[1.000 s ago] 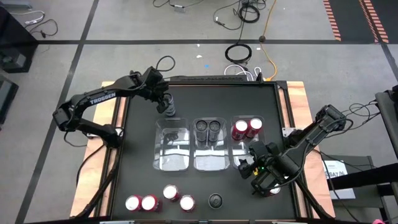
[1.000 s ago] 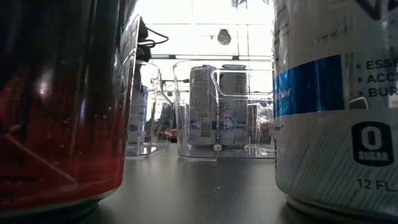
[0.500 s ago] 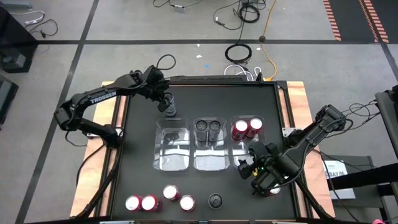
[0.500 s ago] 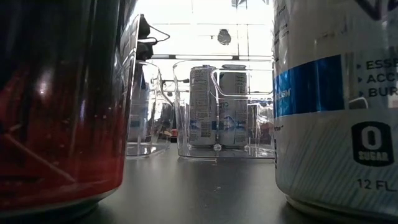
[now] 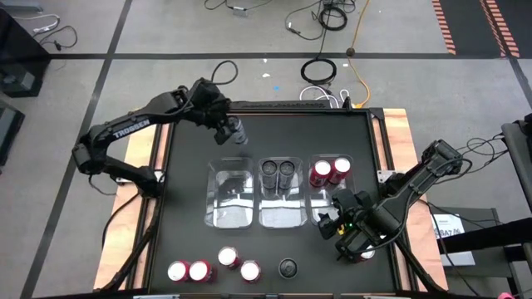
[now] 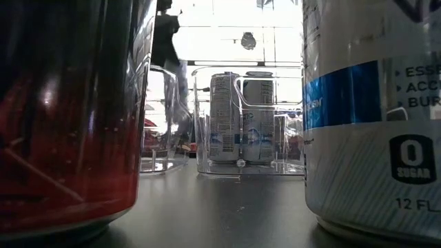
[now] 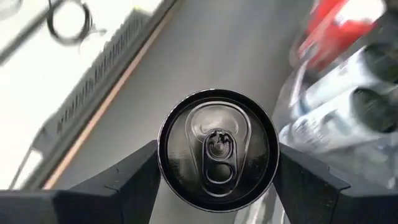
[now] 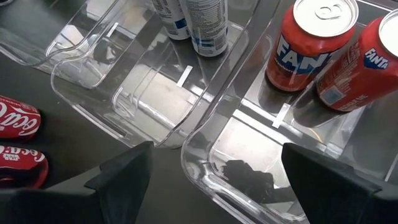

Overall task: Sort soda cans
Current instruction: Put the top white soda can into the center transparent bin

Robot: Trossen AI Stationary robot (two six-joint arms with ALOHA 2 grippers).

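My left gripper is shut on a dark-topped soda can above the table's far left part, just beyond the left clear bin. The middle bin holds two grey-topped cans standing on their bases. Two red cans stand in the right bin. My right gripper hangs open over the right bin's near end, with nothing between its fingers. Several red cans and one dark can stand by the near edge. My left gripper pinches the can's round wall between its two fingers, one on each side, just under the top rim. The fingers slant down at it from the far left. The can hangs clear of the table, its top toward the wrist.
In the low view a red can and a white-and-blue can stand close to the camera and frame the bins. Wooden boards edge the black table left and right. Bare black surface lies between the bins and the near row of cans.
My left gripper has risen, most of it in the last half second, with the can held between its fingers. The can has come up off the table at the far left and shifted a little toward the right edge. My right gripper has kept still.
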